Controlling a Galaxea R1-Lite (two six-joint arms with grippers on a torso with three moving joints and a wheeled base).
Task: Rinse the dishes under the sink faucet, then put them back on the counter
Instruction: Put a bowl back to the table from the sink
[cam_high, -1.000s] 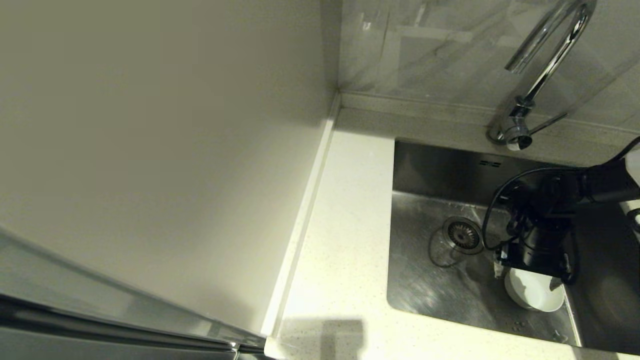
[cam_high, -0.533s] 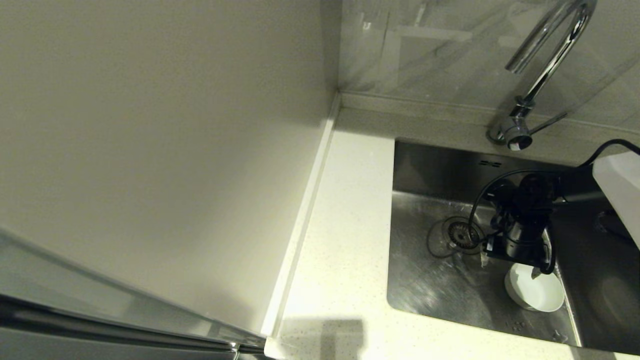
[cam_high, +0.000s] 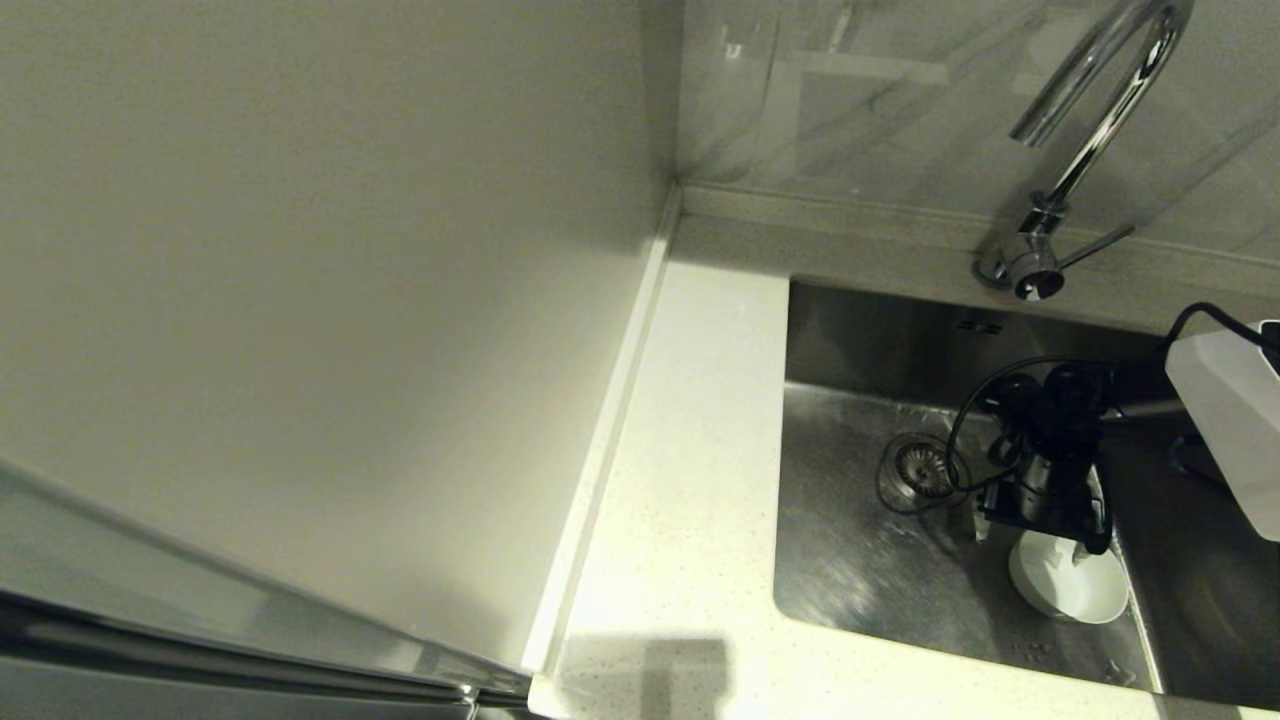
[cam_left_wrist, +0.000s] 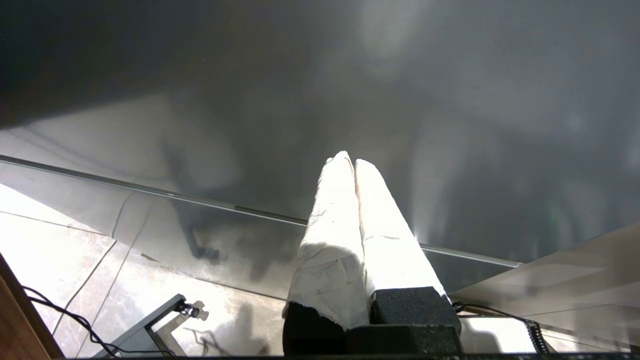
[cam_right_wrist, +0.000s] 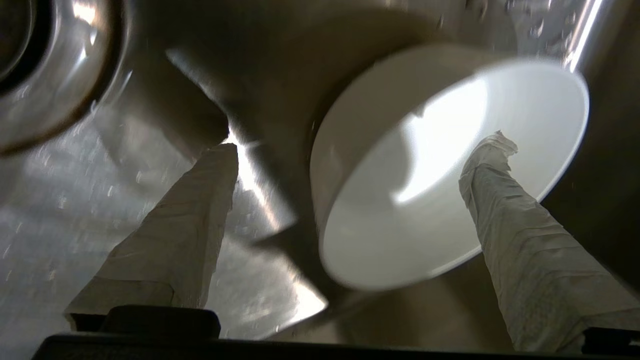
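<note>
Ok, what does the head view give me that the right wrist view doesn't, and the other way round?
Head view only: the faucet on the far rim, no water visibly running, the counter beside the sink, and the overflow slots.

Right wrist view only: the right gripper is open, one finger inside the white bowl, the other outside its wall, straddling the rim. Droplets speckle the steel.

Both: the bowl resting in the sink near its front right corner, the drain strainer, and the gripper over the bowl.
</note>
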